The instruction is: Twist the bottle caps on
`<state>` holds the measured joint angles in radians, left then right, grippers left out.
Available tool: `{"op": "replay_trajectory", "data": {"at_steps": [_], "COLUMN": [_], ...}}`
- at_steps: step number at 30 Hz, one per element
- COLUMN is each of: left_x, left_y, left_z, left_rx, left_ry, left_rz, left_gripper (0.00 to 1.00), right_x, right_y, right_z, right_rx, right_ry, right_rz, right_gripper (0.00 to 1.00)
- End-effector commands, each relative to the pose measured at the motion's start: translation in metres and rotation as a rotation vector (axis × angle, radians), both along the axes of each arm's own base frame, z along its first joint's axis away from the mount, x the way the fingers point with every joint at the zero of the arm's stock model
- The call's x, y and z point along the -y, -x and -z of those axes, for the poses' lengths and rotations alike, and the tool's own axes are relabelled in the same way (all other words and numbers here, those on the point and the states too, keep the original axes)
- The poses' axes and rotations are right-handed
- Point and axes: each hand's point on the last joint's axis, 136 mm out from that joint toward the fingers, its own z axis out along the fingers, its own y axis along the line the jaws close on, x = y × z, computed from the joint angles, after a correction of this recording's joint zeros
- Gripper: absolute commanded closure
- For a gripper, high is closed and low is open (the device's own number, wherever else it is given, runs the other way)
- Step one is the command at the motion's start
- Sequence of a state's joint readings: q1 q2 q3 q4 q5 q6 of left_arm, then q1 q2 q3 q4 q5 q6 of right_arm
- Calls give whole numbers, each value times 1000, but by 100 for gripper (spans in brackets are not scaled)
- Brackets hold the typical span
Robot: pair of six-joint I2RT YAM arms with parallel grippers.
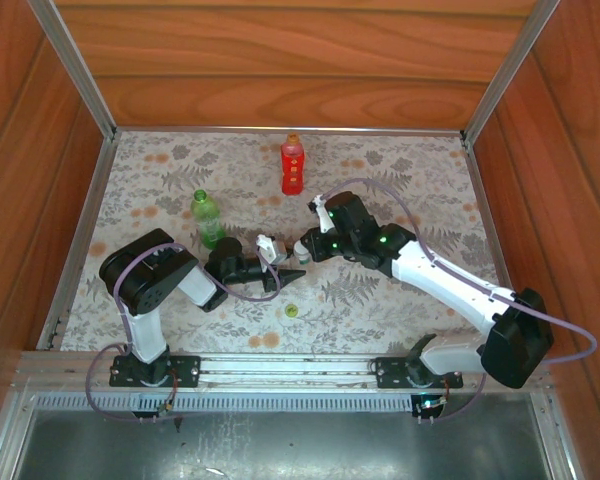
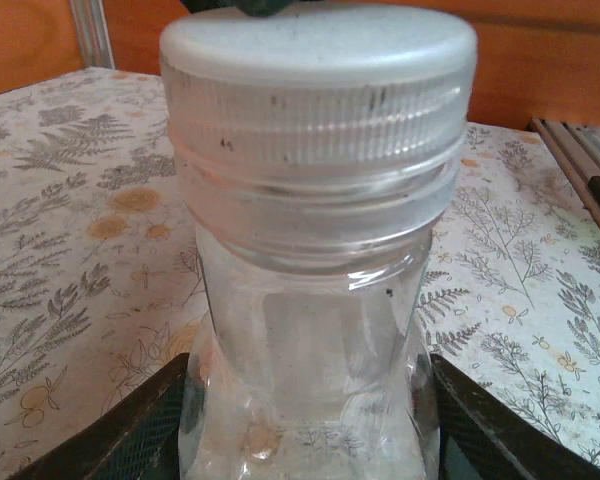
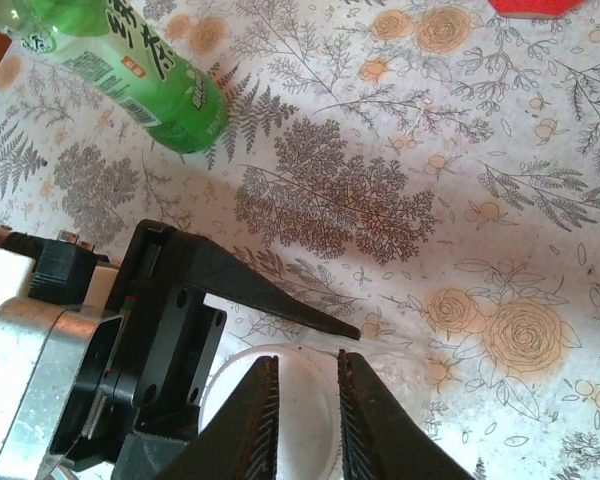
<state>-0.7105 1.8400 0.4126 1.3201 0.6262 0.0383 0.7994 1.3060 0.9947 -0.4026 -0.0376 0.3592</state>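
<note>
The left claw (image 2: 315,440) is gripping the clear bottle (image 2: 310,330) low down, the white cap (image 2: 315,70) sitting on its neck. The right claw (image 3: 306,358) is hanging closed over that cap; pinched this narrow, it is risking skidding across the top, not turning it.

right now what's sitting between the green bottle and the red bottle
Nothing. In the top view the tablecloth between the green bottle and the red bottle is bare floral print.

White cap (image 2: 318,60), clear btl (image 2: 310,330), floral cloth (image 2: 70,200).
</note>
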Motion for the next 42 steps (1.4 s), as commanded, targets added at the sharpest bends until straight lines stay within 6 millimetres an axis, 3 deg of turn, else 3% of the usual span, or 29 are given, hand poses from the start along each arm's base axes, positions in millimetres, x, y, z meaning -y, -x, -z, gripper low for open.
{"op": "replay_trajectory", "data": {"at_steps": [1,7,13,21,32,36,42], "left_x": [1,1,1,1,2,0,0], "left_y": [-11,-13,-13,-11,-9,-9,-13], "left_z": [-3,-4,-3,-3,0,0,1], "left_rx": [22,22,21,30,35,40,38], "left_ry": [9,9,7,5,-1,-5,-7], "left_rz": [-33,-44,-43,-30,-17,-24,-41], "left_gripper": [45,45,45,45,45,45,45], "right_x": [17,18,21,22,-3,0,4], "right_y": [39,54,57,24,-18,-8,27], "right_z": [39,25,12,-20,-16,-1,12], "right_rx": [-210,-239,-212,-6,-26,-77,-190], "right_ry": [96,51,26,-1,-29,-33,-88], "right_rz": [-40,-73,-78,-14,-36,-46,-98], "right_gripper": [81,82,82,73,73,74,76]}}
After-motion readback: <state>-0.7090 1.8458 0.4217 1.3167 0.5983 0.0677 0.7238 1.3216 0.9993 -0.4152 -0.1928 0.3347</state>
